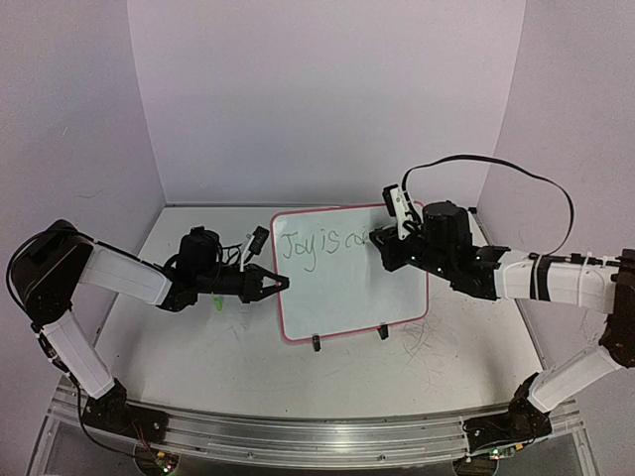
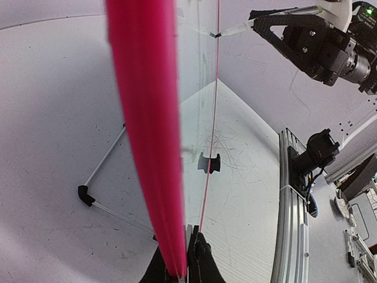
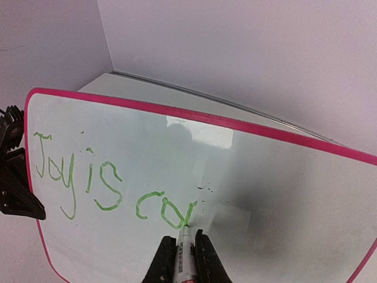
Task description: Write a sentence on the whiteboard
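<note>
Standing upright near the middle of the top view, the whiteboard [image 1: 352, 288] is propped on its black stand feet [image 1: 316, 342] on the bench [image 1: 198, 367], with the pink rim visible all round. Its left edge is pinched by the left end effector [image 1: 281, 285], which is clamped right on the rim. In the left wrist view, that pink edge can be seen running straight up from between the fingers [image 2: 201, 259].

A green marker [image 3: 184, 256] is gripped by the right end effector [image 3: 184, 262], clamped tight on the barrel. The tip is pressed to the board at the lower centre of the right wrist view.

So far only "Joy is co" of the sentence [image 3: 109, 191] is written, in green across the board's upper left, plus one more stroke begun at the tip. Faint grey scribbles [image 1: 427, 342] can be made out on the bench at the board's lower right.
</note>
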### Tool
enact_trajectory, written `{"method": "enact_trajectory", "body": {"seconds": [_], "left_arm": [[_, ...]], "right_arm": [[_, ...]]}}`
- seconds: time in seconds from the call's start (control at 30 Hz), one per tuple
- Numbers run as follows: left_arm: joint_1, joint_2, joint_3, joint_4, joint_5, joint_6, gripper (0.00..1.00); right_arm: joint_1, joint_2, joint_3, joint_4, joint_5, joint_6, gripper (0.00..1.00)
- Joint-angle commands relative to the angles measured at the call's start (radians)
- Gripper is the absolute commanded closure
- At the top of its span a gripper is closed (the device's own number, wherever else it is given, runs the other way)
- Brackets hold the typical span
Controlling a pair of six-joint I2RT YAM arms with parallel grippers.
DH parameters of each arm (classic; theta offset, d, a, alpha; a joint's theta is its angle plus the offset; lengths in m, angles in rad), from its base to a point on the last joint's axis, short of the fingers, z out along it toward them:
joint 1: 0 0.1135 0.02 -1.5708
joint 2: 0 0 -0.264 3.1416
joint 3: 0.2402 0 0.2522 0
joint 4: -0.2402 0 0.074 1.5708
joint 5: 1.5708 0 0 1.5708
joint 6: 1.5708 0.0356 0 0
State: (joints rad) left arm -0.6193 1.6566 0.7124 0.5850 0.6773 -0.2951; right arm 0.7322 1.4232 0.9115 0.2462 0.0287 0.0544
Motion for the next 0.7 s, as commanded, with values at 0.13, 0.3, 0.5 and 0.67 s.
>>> {"method": "enact_trajectory", "body": {"seconds": [0.13, 0.3, 0.5, 0.67], "left_arm": [[0.018, 0.025, 0.003, -0.067, -0.216, 0.059, 1.0], [0.018, 0.022, 0.001, -0.067, -0.217, 0.06, 1.0], [0.018, 0.026, 0.001, -0.067, -0.217, 0.06, 1.0], [0.018, 0.021, -0.002, -0.067, -0.22, 0.061, 1.0]], "right_arm": [[-0.008, 0.025, 0.061, 0.048, 0.056, 0.002, 1.0], [-0.008, 0.018, 0.056, 0.049, 0.084, 0.004, 1.0], [-0.008, 0.004, 0.047, 0.05, 0.108, 0.004, 1.0], [-0.008, -0.013, 0.027, 0.046, 0.122, 0.008, 1.0]]}}
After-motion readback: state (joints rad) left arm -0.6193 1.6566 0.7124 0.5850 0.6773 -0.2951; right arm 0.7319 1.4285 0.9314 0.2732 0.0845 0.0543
